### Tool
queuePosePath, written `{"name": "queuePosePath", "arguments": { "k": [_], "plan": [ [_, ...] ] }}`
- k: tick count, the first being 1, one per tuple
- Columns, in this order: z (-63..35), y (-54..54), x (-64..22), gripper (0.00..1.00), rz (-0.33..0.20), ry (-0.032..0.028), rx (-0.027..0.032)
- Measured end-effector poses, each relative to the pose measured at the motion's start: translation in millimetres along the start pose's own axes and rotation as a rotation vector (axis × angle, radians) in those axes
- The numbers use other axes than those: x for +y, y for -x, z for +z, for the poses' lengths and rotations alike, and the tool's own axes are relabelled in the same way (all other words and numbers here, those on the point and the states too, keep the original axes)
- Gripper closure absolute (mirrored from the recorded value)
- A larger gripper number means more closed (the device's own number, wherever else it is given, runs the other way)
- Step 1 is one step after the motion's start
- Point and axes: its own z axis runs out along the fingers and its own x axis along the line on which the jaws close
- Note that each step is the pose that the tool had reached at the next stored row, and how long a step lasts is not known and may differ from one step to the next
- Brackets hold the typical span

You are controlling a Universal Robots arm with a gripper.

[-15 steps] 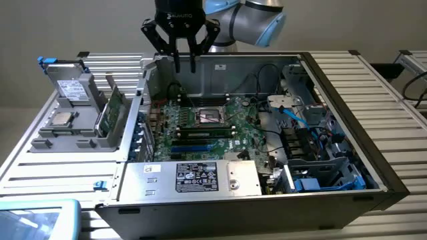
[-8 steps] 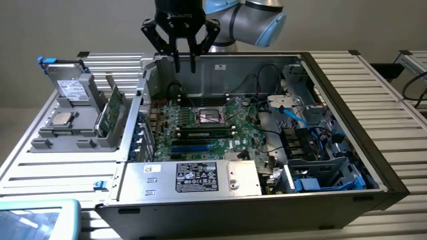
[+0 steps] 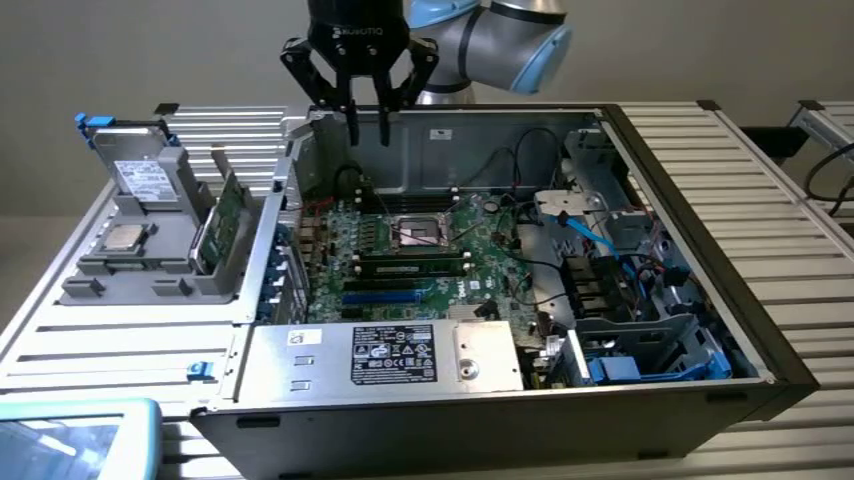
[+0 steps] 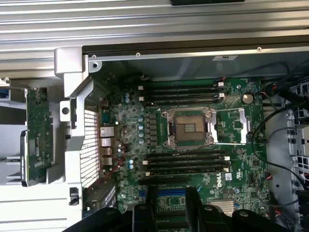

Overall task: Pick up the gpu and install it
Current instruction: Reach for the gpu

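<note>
**Gpu not yet picked up, jaws empty**

Exterior view: my gripper (image 3: pixel 370 133) hangs above the back wall of the open case (image 3: pixel 694 190), jaws spread with nothing between them. The gpu (image 3: pixel 224 222) stands on edge in the grey rack (image 3: pixel 134 262), outside the case on the exterior view's left. It is well apart from my fingers and lower than them. The motherboard (image 3: pixel 400 250) lies in the case floor, and I see no card seated in it. By my judgement nothing of the task is done: both the pickup and the install are left.

Wrist view: my gripper (image 4: pixel 170 195) is spread over the motherboard (image 4: pixel 193 125), and bare board shows between the fingers (image 4: pixel 145 212). The gpu (image 4: pixel 38 128) shows its green face beyond the case's side wall, untouched. The perforated bracket (image 4: pixel 89 140) is between it and me
</note>
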Motion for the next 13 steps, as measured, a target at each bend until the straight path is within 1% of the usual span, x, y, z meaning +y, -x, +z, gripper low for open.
{"name": "queuePosePath", "arguments": {
  "k": [13],
  "plan": [
    [0.1, -58.9, 1.1, 0.62, 0.0, 0.0001, 0.0]
  ]
}}
